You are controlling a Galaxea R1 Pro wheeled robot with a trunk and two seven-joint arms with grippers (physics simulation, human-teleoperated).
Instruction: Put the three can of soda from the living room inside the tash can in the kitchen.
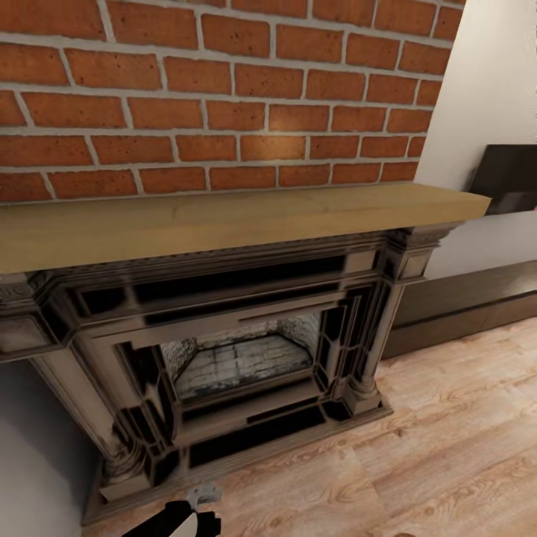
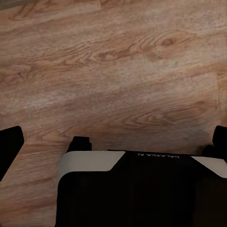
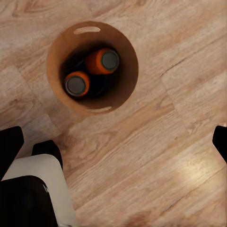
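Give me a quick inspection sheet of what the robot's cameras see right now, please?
Surface: light wood plank floor, bare where seen.
Job's things: copper-brown bin standing on the floor, two orange soda cans upright inside; blue can: nothing seen.
Clutter: nothing seen.
Grippers: left fingers and right fingers spread wide, nothing between them.
Cables: nothing seen.
Surroundings: red brick chimney, wooden mantel, dark carved fireplace, TV, low dark cabinet.
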